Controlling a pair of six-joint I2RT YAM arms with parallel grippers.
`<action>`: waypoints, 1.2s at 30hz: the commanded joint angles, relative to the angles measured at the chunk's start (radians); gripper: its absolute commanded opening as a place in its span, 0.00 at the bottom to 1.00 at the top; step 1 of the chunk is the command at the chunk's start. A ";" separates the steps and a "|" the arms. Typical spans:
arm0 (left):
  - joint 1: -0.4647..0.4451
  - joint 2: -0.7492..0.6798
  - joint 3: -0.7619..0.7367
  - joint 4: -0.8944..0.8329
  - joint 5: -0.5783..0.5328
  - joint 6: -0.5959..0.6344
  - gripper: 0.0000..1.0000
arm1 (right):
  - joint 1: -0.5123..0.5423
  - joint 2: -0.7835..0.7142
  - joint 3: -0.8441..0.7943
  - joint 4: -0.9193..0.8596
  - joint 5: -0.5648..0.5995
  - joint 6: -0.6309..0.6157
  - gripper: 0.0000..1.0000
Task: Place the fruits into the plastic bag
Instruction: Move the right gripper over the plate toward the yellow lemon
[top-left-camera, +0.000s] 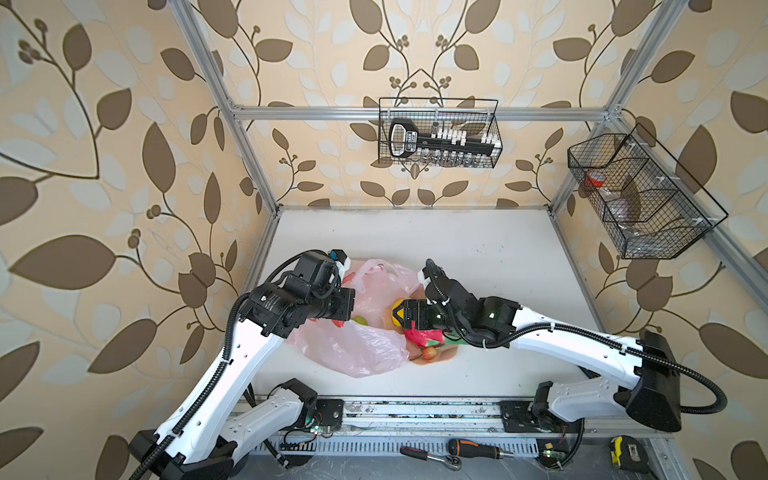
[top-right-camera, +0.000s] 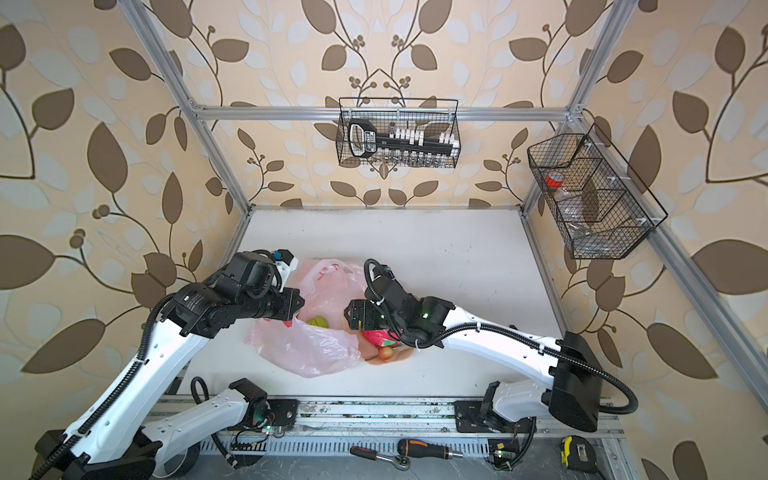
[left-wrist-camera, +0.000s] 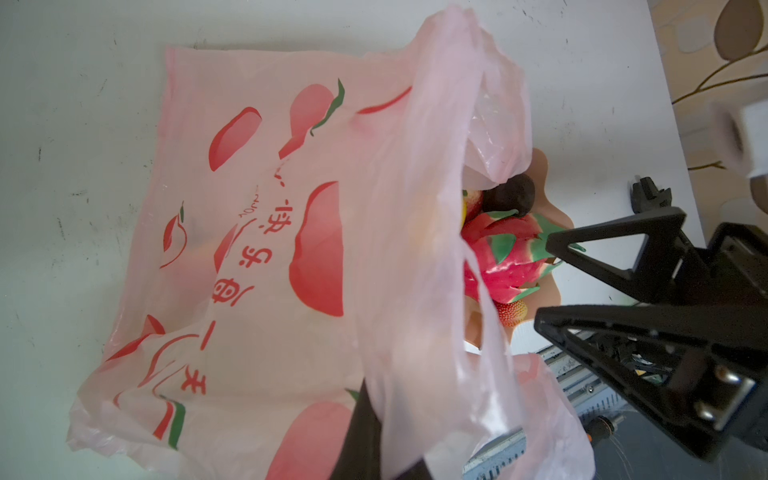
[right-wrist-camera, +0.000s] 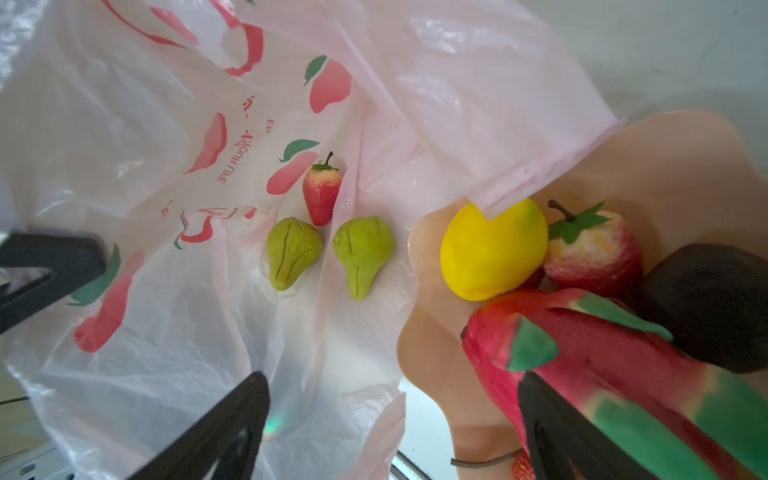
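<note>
The left end effector (left-wrist-camera: 360, 419) is pinched shut on the raised rim of the plastic bag (left-wrist-camera: 257, 257). The bag is thin, crinkled, see-through pink, printed with red peaches, and lies on the white worktop (left-wrist-camera: 83, 124). Inside it, ahead of the right end effector (left-wrist-camera: 542, 284), lie green pears (right-wrist-camera: 293, 253) and a strawberry (right-wrist-camera: 322, 191). That end effector's jaws stand wide apart and grip nothing. Their tips are still well above the bag and the dragon fruit (left-wrist-camera: 511, 270) on the plate (right-wrist-camera: 434, 353), with the lemon (right-wrist-camera: 490, 253) and dark plum (left-wrist-camera: 509, 199) just beside.
</note>
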 joint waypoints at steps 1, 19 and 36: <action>0.004 -0.001 0.043 0.004 0.008 -0.005 0.00 | -0.003 -0.011 -0.016 -0.061 0.048 -0.046 0.94; 0.004 0.006 0.052 0.002 0.008 -0.006 0.00 | -0.009 0.135 0.067 -0.099 0.072 -0.143 0.94; 0.004 0.011 0.059 -0.004 0.009 -0.001 0.00 | -0.080 0.400 0.238 -0.119 0.028 -0.296 0.94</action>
